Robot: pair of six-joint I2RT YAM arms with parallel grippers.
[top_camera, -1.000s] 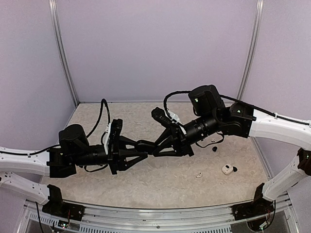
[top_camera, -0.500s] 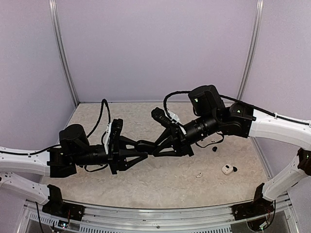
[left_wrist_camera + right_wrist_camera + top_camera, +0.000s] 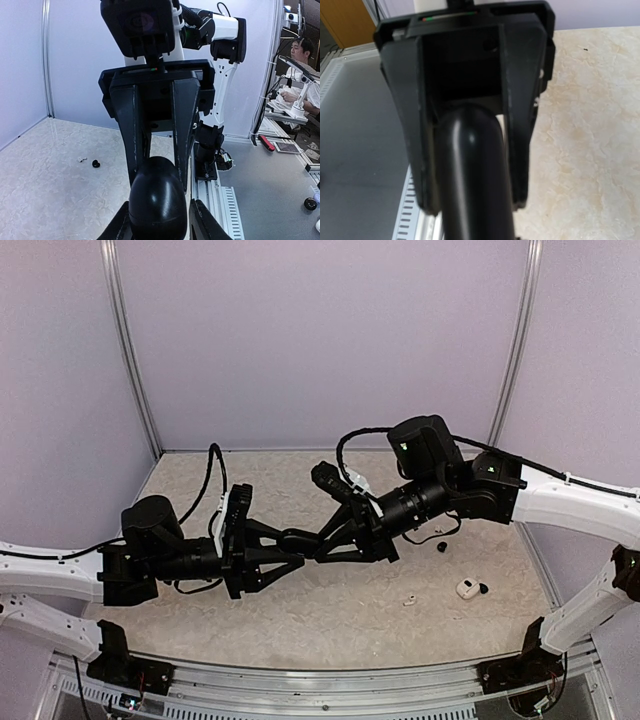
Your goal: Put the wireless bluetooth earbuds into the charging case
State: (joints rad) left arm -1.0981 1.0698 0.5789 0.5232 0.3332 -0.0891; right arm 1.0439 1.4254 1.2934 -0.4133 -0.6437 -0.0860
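**Black case** [image 3: 157,200]: held off the table, centre of the overhead frame.

**Left pincer** [image 3: 298,552], **right pincer** [image 3: 328,543]: the right clenched on it, the left still closing around it, tip to tip.

**Earbuds:** black earbud [image 3: 440,546], white earbud [image 3: 409,601], second black earbud [image 3: 484,588] touching the white case [image 3: 466,588]. All lie on the table [image 3: 330,625], lower right of the pincers, nearer the right arm. Fourth not found.

**Views:** the left wrist view shows both pincers. The overhead view loses the case among black fingers but places the earbuds.
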